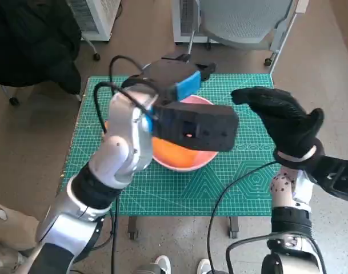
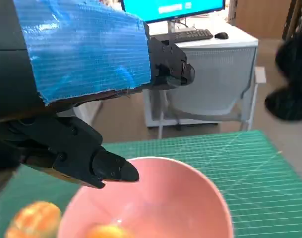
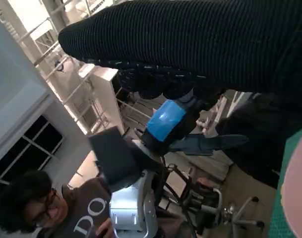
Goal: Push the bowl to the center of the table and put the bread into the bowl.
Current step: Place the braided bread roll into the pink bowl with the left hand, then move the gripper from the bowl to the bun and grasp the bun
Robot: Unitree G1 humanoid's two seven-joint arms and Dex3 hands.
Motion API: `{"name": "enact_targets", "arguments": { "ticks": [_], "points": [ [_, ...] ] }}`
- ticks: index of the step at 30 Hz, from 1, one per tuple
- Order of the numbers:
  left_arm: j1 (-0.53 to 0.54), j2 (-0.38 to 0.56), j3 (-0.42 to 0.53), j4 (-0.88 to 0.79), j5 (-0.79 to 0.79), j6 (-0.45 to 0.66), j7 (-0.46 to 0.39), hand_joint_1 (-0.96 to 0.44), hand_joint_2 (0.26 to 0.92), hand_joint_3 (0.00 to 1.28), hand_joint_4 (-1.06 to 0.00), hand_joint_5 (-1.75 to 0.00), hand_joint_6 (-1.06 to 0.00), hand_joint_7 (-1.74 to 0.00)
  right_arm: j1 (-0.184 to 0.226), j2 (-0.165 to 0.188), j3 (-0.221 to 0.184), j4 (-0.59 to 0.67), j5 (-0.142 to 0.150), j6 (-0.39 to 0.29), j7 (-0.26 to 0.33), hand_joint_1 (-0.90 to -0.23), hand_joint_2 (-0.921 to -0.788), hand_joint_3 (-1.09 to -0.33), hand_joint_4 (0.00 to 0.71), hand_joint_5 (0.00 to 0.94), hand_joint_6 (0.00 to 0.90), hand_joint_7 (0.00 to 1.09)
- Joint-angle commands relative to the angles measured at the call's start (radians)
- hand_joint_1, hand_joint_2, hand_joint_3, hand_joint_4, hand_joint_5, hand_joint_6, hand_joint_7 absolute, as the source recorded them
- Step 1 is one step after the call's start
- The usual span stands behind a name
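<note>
Two robot hands up empty: I see left robot hand (image 1: 182,80) spread over the pink bowl (image 2: 155,198) mid-surface (image 1: 242,177), bread (image 2: 34,220) just beside it, right robot hand (image 1: 279,117) spread nearby.

Over bowl: left hand (image 1: 182,85) and its forearm hang above the pink bowl (image 1: 203,160), blocking approach from above on the left.
Right side: green mat (image 1: 248,171) lies bare between bowl and right hand (image 1: 282,117).
Bowl interior: orange object (image 2: 107,231) lies inside.
Beyond far edge: chair (image 1: 242,23) stands close.
</note>
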Motion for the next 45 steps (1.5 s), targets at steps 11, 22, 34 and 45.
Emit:
{"name": "enact_targets", "arguments": {
  "ticks": [11, 22, 34, 45],
  "points": [
    [0.072, 0.121, 0.060, -0.263, 0.037, 0.068, -0.072, -0.43, 0.835, 0.01, 0.00, 0.00, -0.19, 0.00, -0.017, 0.006, -0.009, 0.076, 0.013, -0.005, 0.051, -0.638, -0.921, -0.663, 0.173, 0.000, 0.230, 0.00],
    [0.116, 0.264, 0.181, -0.393, 0.030, 0.110, -0.156, -0.45, 0.819, 0.00, 0.00, 0.00, -0.17, 0.00, -0.028, 0.019, -0.012, 0.094, 0.029, 0.000, 0.080, -0.626, -0.921, -0.662, 0.176, 0.001, 0.231, 0.00],
    [0.265, 0.436, 0.308, -0.423, 0.006, 0.085, -0.161, -0.33, 0.745, 0.00, 0.00, 0.00, -0.17, 0.00, -0.025, 0.015, -0.022, 0.088, 0.042, 0.029, 0.095, -0.626, -0.921, -0.663, 0.180, 0.002, 0.233, 0.00],
    [0.307, 0.448, 0.229, -0.318, 0.031, 0.118, -0.196, -0.17, 0.699, 0.00, 0.00, 0.00, -0.14, 0.00, -0.037, 0.019, -0.026, 0.106, 0.034, 0.037, 0.094, -0.629, -0.921, -0.664, 0.179, 0.001, 0.231, 0.00]
  ]
}}
